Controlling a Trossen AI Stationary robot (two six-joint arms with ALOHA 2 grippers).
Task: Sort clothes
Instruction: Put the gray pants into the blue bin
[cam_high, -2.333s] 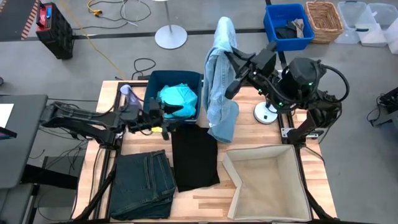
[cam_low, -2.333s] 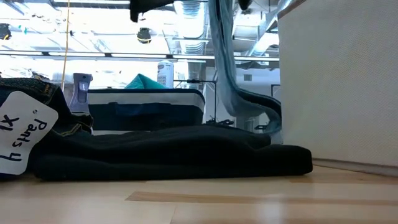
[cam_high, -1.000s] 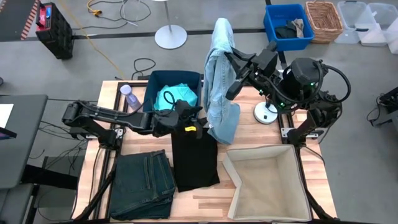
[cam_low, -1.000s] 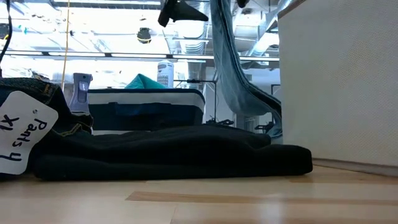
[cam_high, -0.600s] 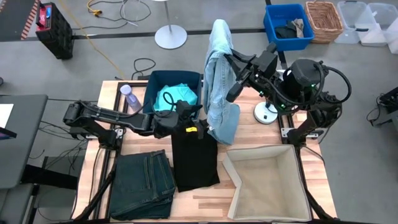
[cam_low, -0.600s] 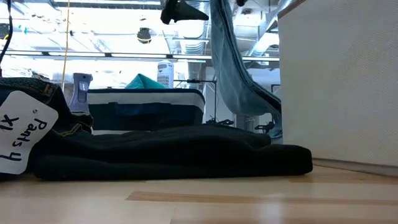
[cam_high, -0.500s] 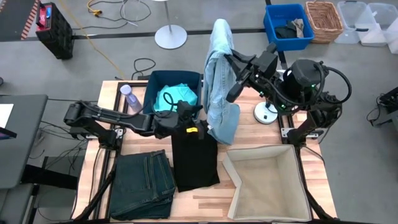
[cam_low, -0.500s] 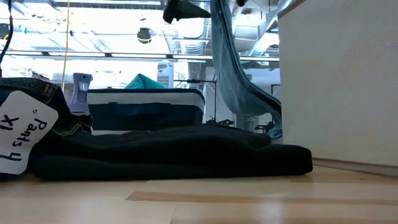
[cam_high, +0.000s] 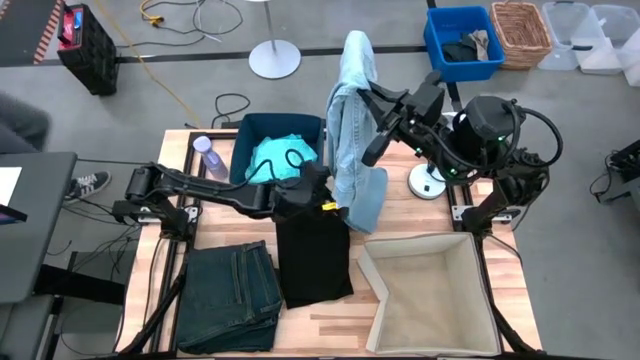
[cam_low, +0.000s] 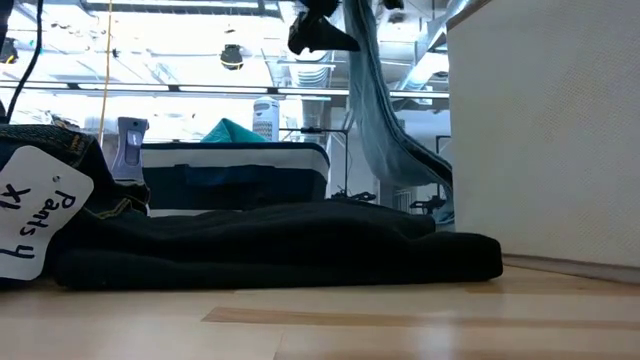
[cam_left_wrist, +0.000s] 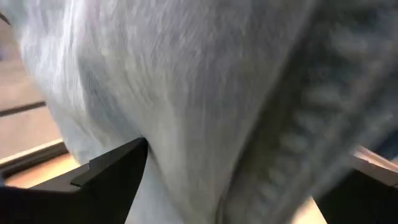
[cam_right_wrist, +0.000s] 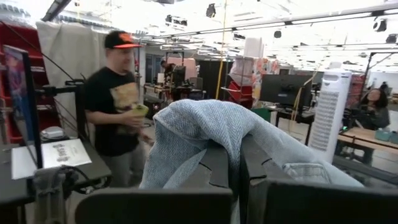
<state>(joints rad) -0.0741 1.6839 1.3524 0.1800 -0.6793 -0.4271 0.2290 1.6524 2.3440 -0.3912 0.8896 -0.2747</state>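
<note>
our right gripper (cam_right_wrist: 239, 163) has its fingers clamped on the top fold of the light blue denim piece (cam_high: 352, 130), holding it high over the far edge of the table (cam_high: 420, 215) so it hangs down long, its lower end near the black shirt (cam_high: 312, 250). our left gripper (cam_high: 325, 200) is right at the hanging cloth; in the left wrist view its fingers (cam_left_wrist: 106, 177) stand apart with denim filling the gap between them, not yet pinched.

we judge the step in hand is taking a second hold on the denim. to do it well, we push in until a full fold sits deep between the fingers, then close firmly, and keep the right hold tight so nothing slips.

out from there: the teal-green top (cam_high: 280, 160) sits in the dark blue plastic bin (cam_high: 250, 130) at the far edge, the dark green-grey jeans (cam_high: 230, 295) lie at the near left corner, the beige fabric box (cam_high: 430, 295) waits at the near right corner.
</note>
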